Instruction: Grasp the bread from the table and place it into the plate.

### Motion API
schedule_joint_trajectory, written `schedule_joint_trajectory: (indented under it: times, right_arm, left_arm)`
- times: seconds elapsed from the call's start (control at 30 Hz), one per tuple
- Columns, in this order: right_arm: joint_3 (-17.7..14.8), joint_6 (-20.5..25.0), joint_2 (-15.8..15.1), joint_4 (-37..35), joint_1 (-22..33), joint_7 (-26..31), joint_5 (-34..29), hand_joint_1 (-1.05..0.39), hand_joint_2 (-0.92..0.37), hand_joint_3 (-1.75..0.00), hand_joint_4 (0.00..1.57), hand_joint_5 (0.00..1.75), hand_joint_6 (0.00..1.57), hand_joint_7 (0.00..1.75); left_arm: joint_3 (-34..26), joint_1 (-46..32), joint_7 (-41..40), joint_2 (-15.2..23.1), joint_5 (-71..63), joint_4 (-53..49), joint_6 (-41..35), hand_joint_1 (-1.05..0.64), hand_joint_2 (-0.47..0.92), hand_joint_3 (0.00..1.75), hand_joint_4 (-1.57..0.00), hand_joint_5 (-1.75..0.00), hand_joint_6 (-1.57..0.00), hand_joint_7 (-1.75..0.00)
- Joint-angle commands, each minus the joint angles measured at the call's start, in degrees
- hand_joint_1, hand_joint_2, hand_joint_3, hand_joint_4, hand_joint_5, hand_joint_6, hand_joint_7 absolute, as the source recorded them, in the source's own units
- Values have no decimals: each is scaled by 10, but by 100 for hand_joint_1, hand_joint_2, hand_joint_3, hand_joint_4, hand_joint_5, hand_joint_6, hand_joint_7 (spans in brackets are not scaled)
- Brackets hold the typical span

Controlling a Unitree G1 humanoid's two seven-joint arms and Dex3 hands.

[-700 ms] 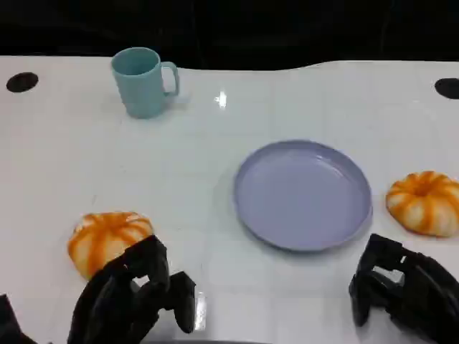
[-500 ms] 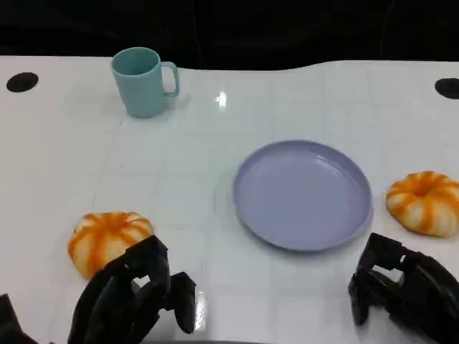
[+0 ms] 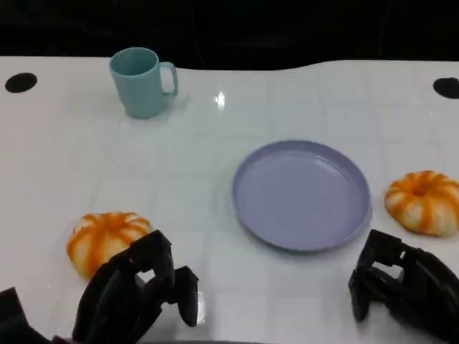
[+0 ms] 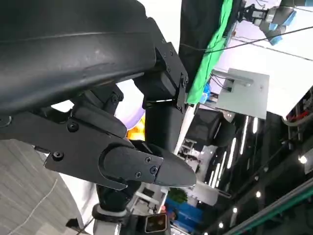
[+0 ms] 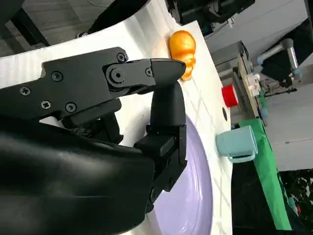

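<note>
Where darkness lies beyond, the white table (image 3: pixel 215 143) bears a plate (image 3: pixel 301 193).

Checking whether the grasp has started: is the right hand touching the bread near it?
Apart. Head view shows white table between the right hand and the bread.

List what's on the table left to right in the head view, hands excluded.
Left bread → teal mug → purple plate → right bread.
</note>
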State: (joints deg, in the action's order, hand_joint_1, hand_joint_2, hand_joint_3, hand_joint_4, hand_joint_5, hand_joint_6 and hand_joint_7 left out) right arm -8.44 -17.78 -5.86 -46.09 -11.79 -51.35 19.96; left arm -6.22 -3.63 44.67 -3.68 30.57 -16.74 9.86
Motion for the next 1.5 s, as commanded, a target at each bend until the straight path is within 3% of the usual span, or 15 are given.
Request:
schedule_joint_trajectory:
  times: [0.03, 0.13, 0.17, 0.23, 0.37, 0.47, 0.57, 0.77, 0.9, 1.03, 1.23, 1.5]
  right_arm:
    - [-6, 11, -8, -4, 4, 11, -2, -61, -92, -25, 75, 175, 61, 165]
    - [0, 39, -6, 27, 15, 25, -3, -58, -92, -24, 76, 175, 63, 163]
    - [4, 44, -7, 40, 20, 26, -5, -59, -92, -24, 75, 175, 62, 161]
    - [9, 57, -8, 61, 27, 33, -8, -59, -92, -24, 74, 175, 61, 161]
    - [7, 58, -4, 68, 30, 35, -2, -58, -92, -24, 73, 175, 61, 160]
    - [5, 43, -4, 54, 25, 28, -3, -58, -92, -26, 72, 175, 60, 161]
    - [2, 36, -3, 45, 21, 24, -1, -58, -92, -25, 73, 175, 60, 161]
    - [1, 22, -5, 33, 14, 22, -4, -59, -92, -26, 73, 175, 59, 162]
    - [2, 21, -7, 32, 13, 26, -8, -59, -92, -25, 73, 175, 59, 162]
    - [3, 16, -7, 30, 12, 28, -10, -60, -92, -25, 73, 175, 60, 162]
    - [4, 22, -5, 32, 12, 31, -10, -59, -92, -26, 74, 175, 59, 166]
    - [5, 18, -5, 28, 11, 27, -9, -60, -92, -25, 74, 175, 59, 165]
  left_arm:
    - [-7, 1, 3, 5, 1, -4, 11, -77, 92, 22, -91, -175, -72, -174]
    - [-10, -3, 5, 4, 3, 0, 20, -75, 92, 23, -91, -175, -71, -172]
    - [-11, -3, 3, 4, -9, -3, 44, -76, 92, 25, -79, -174, -66, -159]
    - [-13, -2, -13, 6, -44, -12, 100, -78, 92, 30, -66, -174, -60, -149]
    - [-15, 0, -62, 11, -108, -9, 177, -82, 92, 35, -54, -137, -52, -110]
    - [-8, -2, -91, 33, -165, 9, 220, -83, 92, 40, -44, -125, -42, -91]
    - [-1, -3, -116, 56, -210, 28, 240, -82, 92, 44, -37, -120, -35, -85]
    - [5, -28, -224, 128, -424, 163, 181, -65, 92, 37, -15, -107, -18, -72]
    - [5, -45, -307, 158, -579, 240, 148, -55, 92, 33, -17, -91, -24, -49]
    - [15, -55, -340, 185, -689, 301, 95, -54, 92, 27, -14, -78, -30, -28]
    - [55, -43, -288, 239, -839, 368, -6, -57, 92, 14, -6, -49, -32, -6]
    - [115, -2, -244, 279, -929, 351, -78, -46, 82, 0, -1, -27, -22, 0]
